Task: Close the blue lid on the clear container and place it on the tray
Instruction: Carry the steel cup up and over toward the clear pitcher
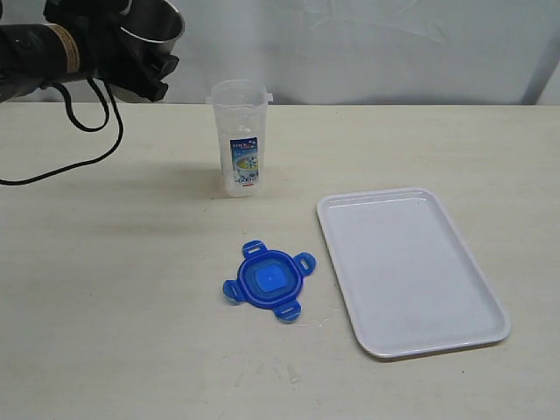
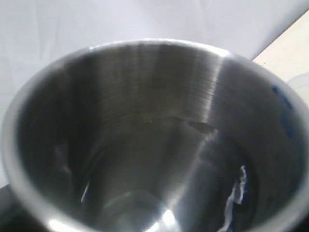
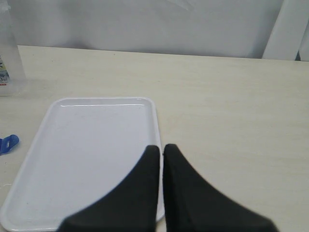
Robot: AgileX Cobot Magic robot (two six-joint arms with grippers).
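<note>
The clear container [image 1: 239,140] stands upright and uncovered at the back middle of the table, and its edge shows in the right wrist view [image 3: 7,53]. In front of it the blue lid [image 1: 269,280] lies flat on the table, one flap [image 3: 8,143] visible from the right wrist. The white tray [image 1: 411,271] [image 3: 91,145] lies to the right with nothing on it. My left gripper [image 1: 147,54] hangs at the back left, above the table, shut on a grey steel cup [image 1: 156,22] that fills the left wrist view [image 2: 145,145]. My right gripper [image 3: 161,148] is shut and empty short of the tray, on the near side.
A black cable [image 1: 83,131] loops down from the left arm onto the table at the back left. A pale wall [image 1: 367,44] runs behind the table's far edge.
</note>
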